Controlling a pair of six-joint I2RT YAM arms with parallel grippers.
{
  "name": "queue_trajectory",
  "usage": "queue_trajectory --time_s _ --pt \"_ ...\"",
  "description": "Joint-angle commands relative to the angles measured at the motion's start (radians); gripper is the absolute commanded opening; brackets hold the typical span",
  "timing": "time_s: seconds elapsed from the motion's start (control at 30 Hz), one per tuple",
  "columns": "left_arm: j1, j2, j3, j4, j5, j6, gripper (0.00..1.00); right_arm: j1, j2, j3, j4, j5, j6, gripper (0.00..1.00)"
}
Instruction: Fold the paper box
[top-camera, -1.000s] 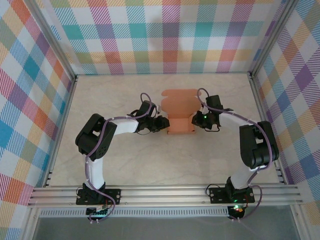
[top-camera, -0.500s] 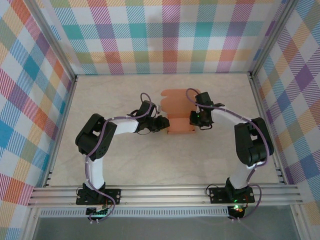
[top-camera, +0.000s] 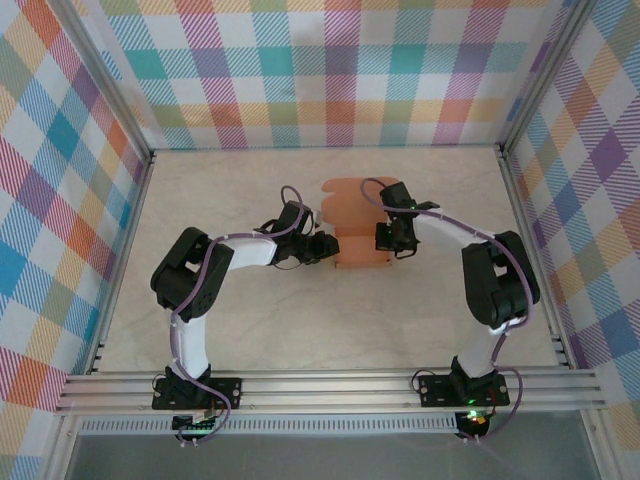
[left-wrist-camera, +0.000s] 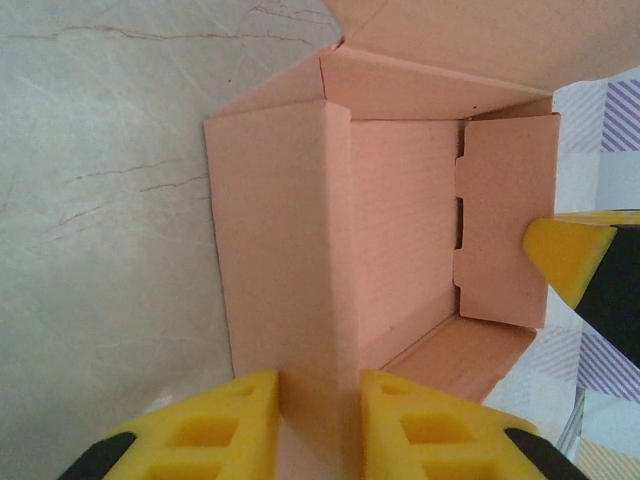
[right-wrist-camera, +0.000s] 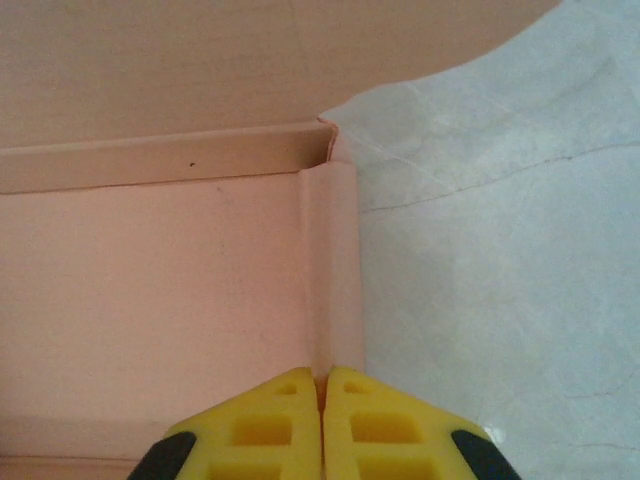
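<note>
The salmon-orange paper box (top-camera: 358, 246) stands half formed in the middle of the table, its walls raised and its lid flap lying open towards the back. My left gripper (top-camera: 328, 250) is part open around the box's left wall; in the left wrist view that wall (left-wrist-camera: 320, 300) runs up between the yellow fingers of the left gripper (left-wrist-camera: 320, 425). My right gripper (top-camera: 383, 238) is shut at the right wall, whose thin folded edge (right-wrist-camera: 330, 270) is against its fingertips. A yellow right fingertip (left-wrist-camera: 568, 258) shows beyond the far wall.
The pale marbled table (top-camera: 300, 320) is ringed by an aluminium frame (top-camera: 330, 390) and checked cloth walls (top-camera: 330, 70). Bare tabletop (right-wrist-camera: 500, 250) lies right of the box.
The right arm has swung left against the box and its jaws have closed at the right wall. The left arm has not moved.
</note>
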Motion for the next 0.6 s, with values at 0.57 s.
queue_trajectory --time_s 0.57 --pt "-0.014 0.0 -0.007 0.015 0.025 0.016 0.25 0.05 0.131 0.045 -0.137 0.101 0.0 0.09"
